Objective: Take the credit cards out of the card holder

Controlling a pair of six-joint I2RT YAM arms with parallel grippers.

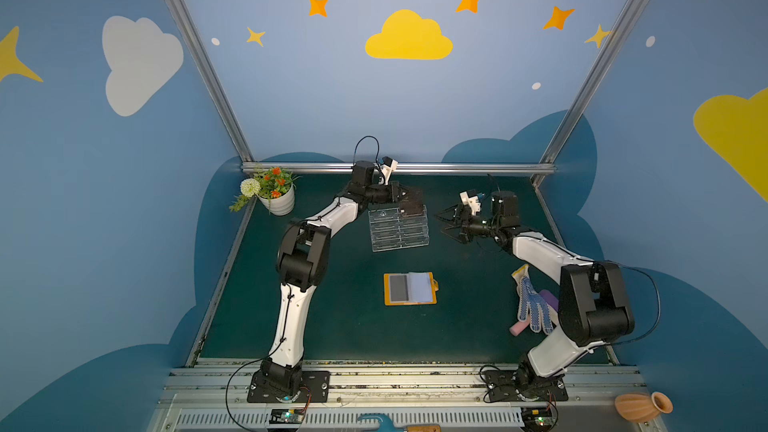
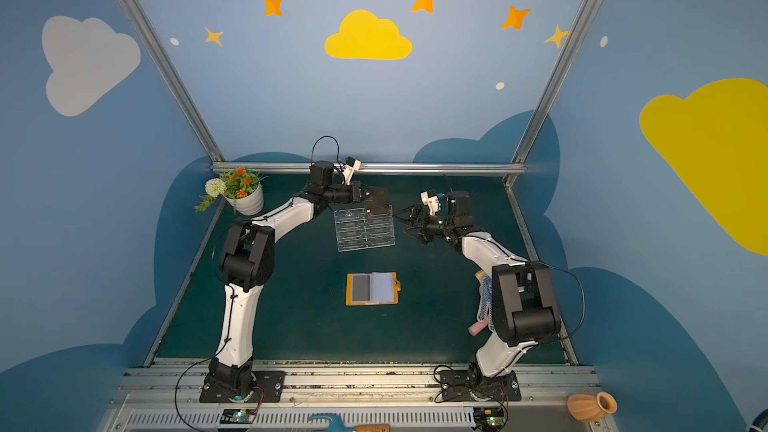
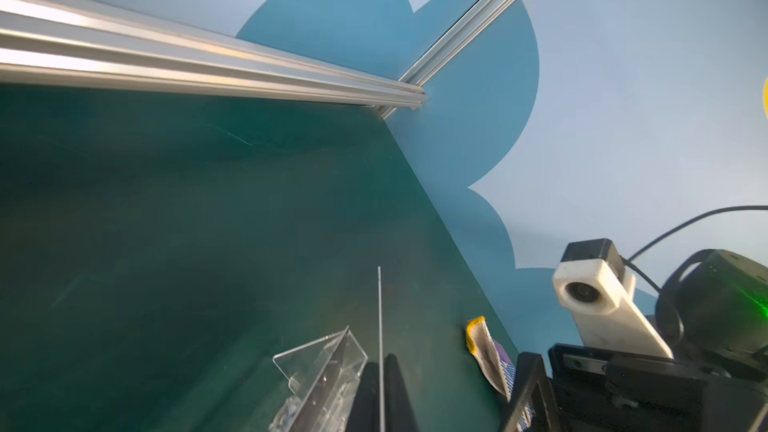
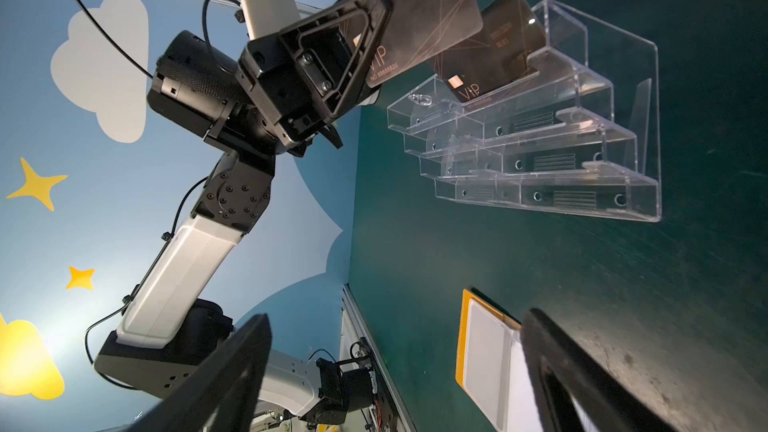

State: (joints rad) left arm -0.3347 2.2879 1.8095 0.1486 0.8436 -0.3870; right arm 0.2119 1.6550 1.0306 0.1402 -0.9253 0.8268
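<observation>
Dark brown held credit card [image 4: 428, 6] is sitting clamped in the left pincer [image 4: 374, 14], over the clear acrylic stand [image 4: 582, 151]. Its pale VIP print is showing only in the right wrist view; the left wrist view is giving it edge-on. A second credit card [image 4: 498, 47] is standing in the stand's top tier. Right pincer [image 1: 440, 224] is hanging spread wide beside the stand, not touching it. Orange card holder [image 1: 387, 288] is lying open mid-surface [image 1: 332, 326], with room all round. A glove [image 1: 534, 305] is lying near the right edge.

Two cards [image 4: 432, 6] [image 4: 503, 47] show, one holder [image 1: 390, 300], one clear stand [image 1: 399, 231], one glove [image 1: 534, 310], one plant [image 1: 272, 189], one vase [image 1: 642, 406], two arms [image 1: 293, 313] [image 1: 548, 253].
</observation>
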